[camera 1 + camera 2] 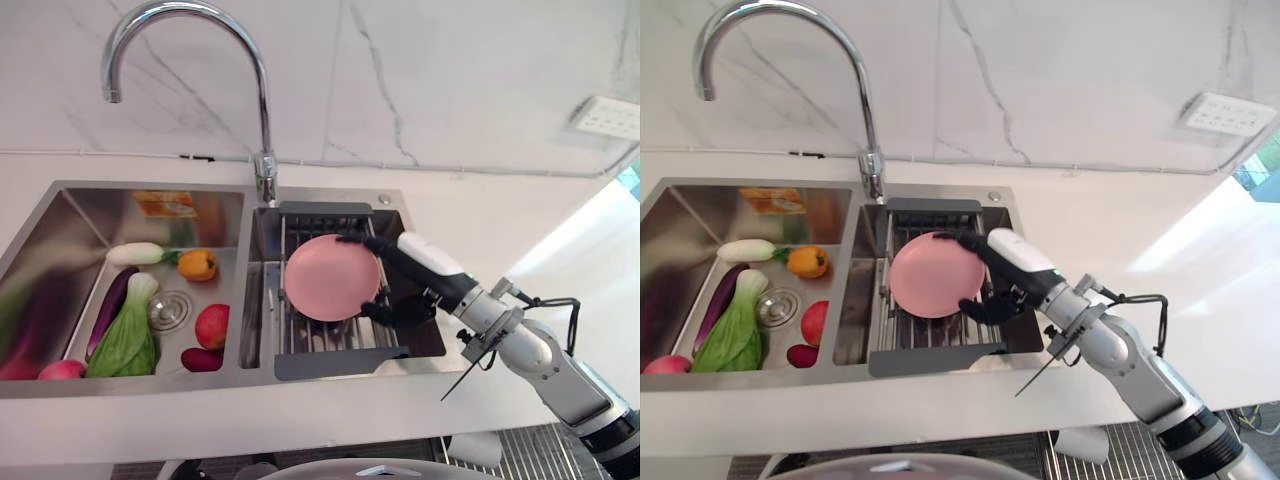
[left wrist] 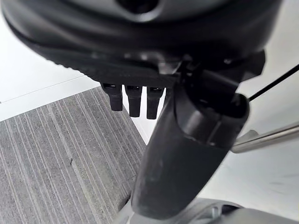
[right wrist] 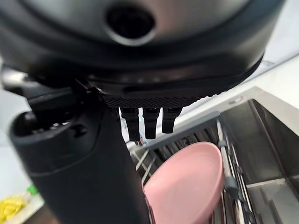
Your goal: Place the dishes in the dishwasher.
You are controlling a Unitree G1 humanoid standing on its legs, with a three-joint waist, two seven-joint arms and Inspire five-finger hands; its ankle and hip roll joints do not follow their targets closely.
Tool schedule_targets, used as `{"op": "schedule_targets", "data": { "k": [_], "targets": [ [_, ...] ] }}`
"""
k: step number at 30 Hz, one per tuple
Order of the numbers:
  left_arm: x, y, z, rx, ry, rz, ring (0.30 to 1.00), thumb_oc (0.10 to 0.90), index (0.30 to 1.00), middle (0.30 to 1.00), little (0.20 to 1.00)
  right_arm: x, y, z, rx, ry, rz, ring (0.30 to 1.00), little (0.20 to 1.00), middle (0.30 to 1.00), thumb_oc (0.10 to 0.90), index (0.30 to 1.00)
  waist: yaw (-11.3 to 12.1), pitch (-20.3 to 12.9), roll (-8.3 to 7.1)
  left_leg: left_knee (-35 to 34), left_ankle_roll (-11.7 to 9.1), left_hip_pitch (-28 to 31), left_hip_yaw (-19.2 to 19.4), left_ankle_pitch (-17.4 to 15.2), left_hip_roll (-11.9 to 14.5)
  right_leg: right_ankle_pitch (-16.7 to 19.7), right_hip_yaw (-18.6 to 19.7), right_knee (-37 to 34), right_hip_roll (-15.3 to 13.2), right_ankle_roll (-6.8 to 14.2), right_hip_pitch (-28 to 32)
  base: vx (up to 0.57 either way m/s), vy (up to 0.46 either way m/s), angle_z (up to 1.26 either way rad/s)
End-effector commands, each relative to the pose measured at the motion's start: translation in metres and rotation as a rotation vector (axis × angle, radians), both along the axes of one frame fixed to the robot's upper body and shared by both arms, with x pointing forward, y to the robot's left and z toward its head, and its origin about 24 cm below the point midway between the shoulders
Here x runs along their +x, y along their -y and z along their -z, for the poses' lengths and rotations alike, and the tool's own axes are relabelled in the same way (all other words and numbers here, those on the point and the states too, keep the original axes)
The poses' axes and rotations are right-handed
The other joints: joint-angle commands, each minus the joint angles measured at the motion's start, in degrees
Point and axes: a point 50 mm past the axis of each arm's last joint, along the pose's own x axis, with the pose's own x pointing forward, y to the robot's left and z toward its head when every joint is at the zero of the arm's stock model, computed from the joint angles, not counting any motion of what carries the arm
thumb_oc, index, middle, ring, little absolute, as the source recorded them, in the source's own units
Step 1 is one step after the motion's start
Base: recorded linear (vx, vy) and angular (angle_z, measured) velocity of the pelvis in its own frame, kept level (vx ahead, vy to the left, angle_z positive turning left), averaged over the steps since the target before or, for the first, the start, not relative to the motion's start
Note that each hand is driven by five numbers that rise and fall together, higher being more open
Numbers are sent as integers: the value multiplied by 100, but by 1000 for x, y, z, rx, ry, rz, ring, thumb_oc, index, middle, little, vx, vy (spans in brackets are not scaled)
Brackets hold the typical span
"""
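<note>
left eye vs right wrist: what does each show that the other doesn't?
Left eye view alone: the curved chrome faucet, the left sink basin holding a white radish, orange pepper, purple eggplant, green bok choy and red apple.

Right wrist view alone: the undersides of the right hand's fingers seen from close, reaching over the plate.

Both: the round pink plate tilted on the metal drying rack, with the right hand at its edge.

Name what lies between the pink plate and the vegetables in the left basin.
In the left eye view, the steel divider between the basins and the rack's left rail separate the pink plate from the vegetables.
</note>
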Motion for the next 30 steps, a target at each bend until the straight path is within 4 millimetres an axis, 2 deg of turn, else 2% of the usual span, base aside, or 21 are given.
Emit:
{"op": "schedule_targets", "data": {
  "k": [1,3,15,21,23,26,30],
  "targets": [
    [44,36,1,-86,102,134,900,800,900,900,900,8,-2,-40,3,213,-11,900,900,900,800,900,139,-73,359,65,-686,651,227,185,853,-87,-520,118,-423,590,-24,9,12,10],
    [47,37,0,-93,110,142,900,800,900,900,900,9,-1,-32,-94,229,5,900,900,900,800,900,165,-51,382,75,-688,631,182,181,841,-92,-557,130,-434,588,-15,5,18,6],
    [48,41,1,-115,103,157,900,800,900,900,900,8,-5,-11,-184,184,2,900,900,900,800,900,165,0,441,96,-684,646,109,145,816,-139,-624,126,-467,562,61,-2,8,5],
    [46,43,2,-115,93,155,900,800,900,900,900,10,-5,-2,-268,224,31,900,900,900,800,900,174,2,465,95,-680,641,78,132,805,-164,-642,123,-468,557,89,0,0,0],
    [46,42,2,-110,95,152,900,800,900,900,900,12,-3,-4,-311,272,52,900,900,900,800,900,173,1,468,95,-681,638,72,128,804,-168,-642,121,-467,560,91,0,0,0],
    [49,50,2,-89,120,166,900,800,900,900,900,22,3,5,-434,463,183,900,900,900,800,900,220,38,506,95,-674,636,10,99,788,-195,-697,124,-474,560,124,0,0,0],
    [51,52,1,-72,134,188,900,800,900,900,900,26,7,11,-529,585,220,900,900,900,800,900,256,62,523,96,-679,629,-31,88,780,-208,-723,125,-481,563,149,-1,0,2]
  ]
}}
